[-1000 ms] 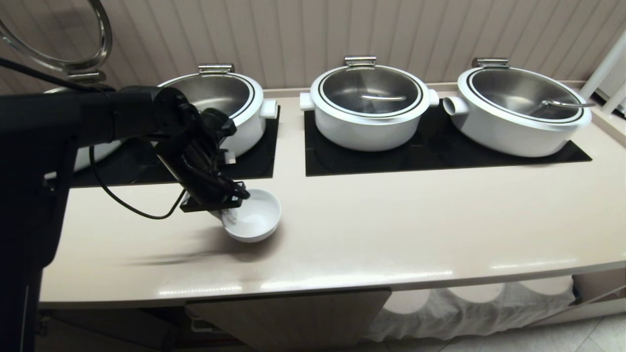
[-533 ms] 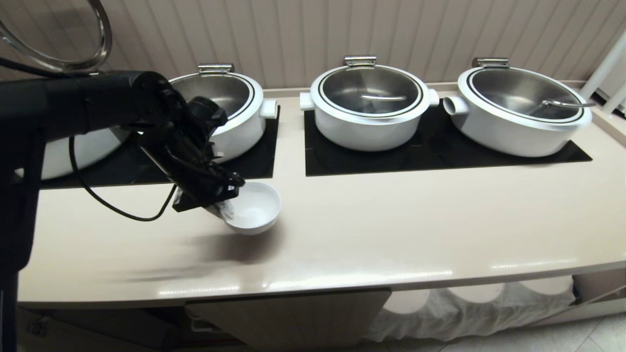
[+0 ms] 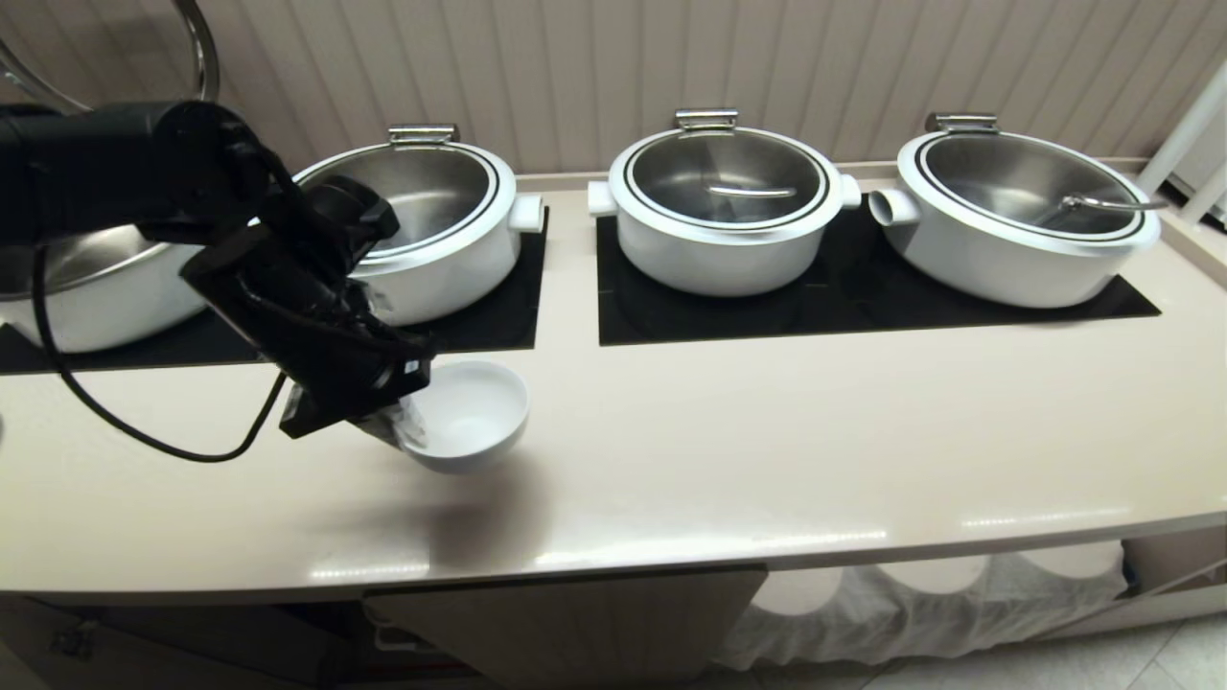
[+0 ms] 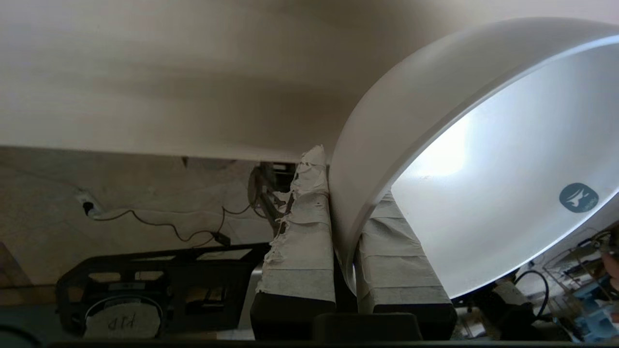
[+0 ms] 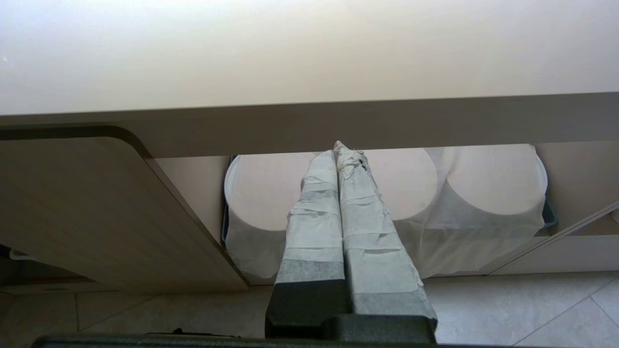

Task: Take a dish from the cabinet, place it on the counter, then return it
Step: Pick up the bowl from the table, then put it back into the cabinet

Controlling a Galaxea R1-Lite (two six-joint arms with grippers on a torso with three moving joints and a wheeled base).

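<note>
The dish (image 3: 470,414) looks like smooth white glazed ceramic, and the counter (image 3: 767,450) is a polished cream slab with a soft sheen, inset with glossy black panels (image 3: 863,297). The pots (image 3: 729,206) have brushed-metal insides within glossy white shells. Rough, frayed pale tape wraps the left gripper's fingers (image 4: 302,241).

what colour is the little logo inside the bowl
Teal blue, a small round mark on the white dish's inner wall; the left wrist view shows it best.
</note>
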